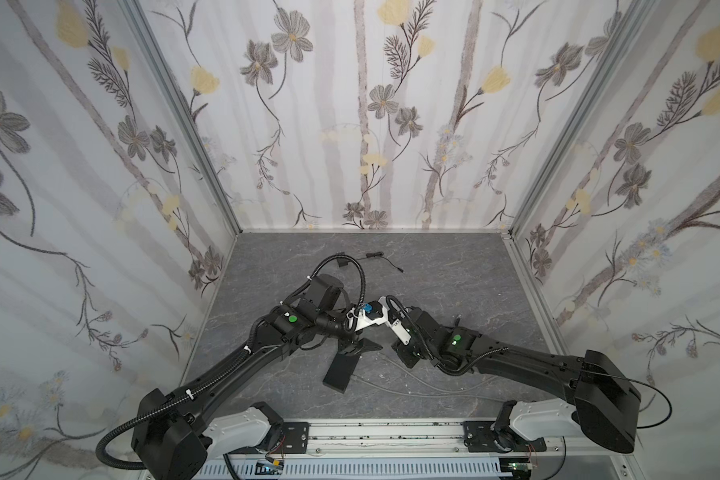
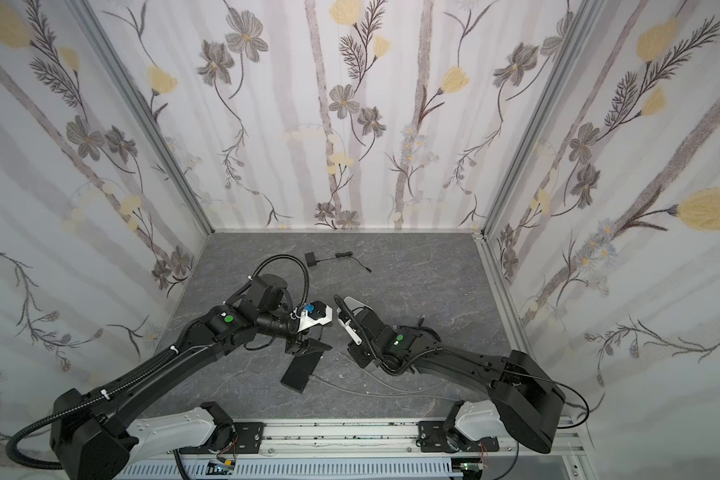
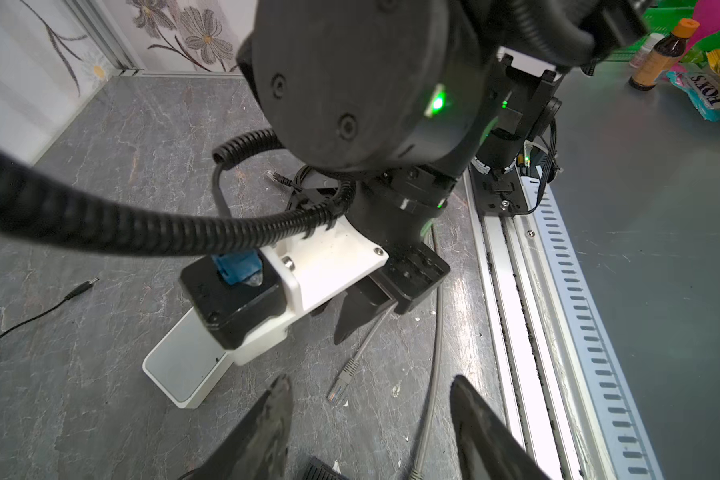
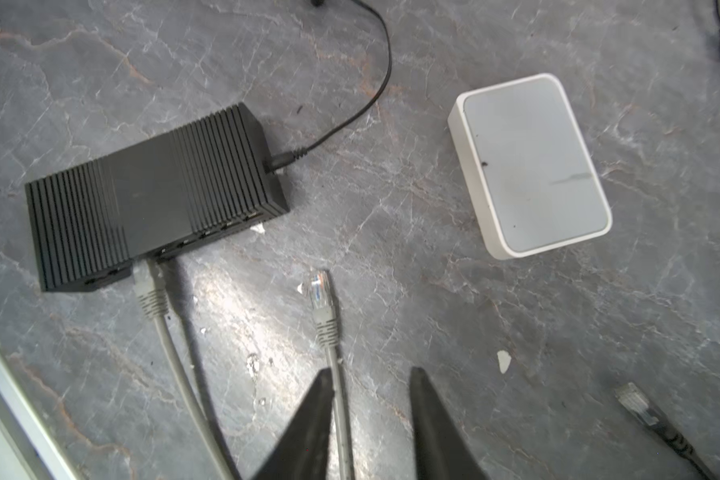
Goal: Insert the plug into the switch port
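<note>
White box (image 4: 531, 166) lies in plain sight. Port: visible.
Plug (image 4: 321, 291): loose on bench (image 4: 433, 311).
Right gripper (image 4: 371, 371): apart.
Left gripper (image 3: 371, 377): apart.

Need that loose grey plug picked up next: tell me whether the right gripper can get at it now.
Probably yes. The right gripper is open, and the loose grey plug lies bare on the table just ahead of it, its cable running between the fingers. Nothing covers it.
</note>
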{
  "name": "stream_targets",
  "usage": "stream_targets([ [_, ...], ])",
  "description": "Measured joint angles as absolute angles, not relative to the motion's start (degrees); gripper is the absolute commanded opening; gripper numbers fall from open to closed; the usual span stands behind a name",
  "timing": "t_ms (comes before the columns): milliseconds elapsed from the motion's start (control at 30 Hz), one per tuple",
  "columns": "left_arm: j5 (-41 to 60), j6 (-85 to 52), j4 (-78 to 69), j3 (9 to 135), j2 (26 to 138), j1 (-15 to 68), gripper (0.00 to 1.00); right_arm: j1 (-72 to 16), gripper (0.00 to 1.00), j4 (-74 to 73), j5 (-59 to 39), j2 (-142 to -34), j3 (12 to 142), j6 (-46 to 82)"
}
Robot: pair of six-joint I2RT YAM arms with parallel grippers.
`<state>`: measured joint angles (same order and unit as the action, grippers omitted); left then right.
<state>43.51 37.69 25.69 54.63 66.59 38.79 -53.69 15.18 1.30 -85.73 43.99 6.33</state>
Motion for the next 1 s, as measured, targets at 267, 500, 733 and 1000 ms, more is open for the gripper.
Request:
stream_targets([
  [267,43.27,37.26,22.55,52.03,60.29,37.58,0.61,-53.06,0.31,22.22,-5.32,-93.71,49.08,6.57],
  [500,41.89,36.88,18.68,50.24,57.54,37.30,0.61,-53.25,0.25,27.07,-5.87,-101.75,51.64,7.01],
  [733,41.78,36.03,18.17,50.24,57.60,37.30,0.61,-55.18,0.22,28.36,-5.54,-105.10,53.19,7.01],
  [1000,41.60,36.01,17.45,50.06,57.23,37.26,0.61,-55.86,0.00,28.75,-3.01,-103.37,53.12,6.87],
])
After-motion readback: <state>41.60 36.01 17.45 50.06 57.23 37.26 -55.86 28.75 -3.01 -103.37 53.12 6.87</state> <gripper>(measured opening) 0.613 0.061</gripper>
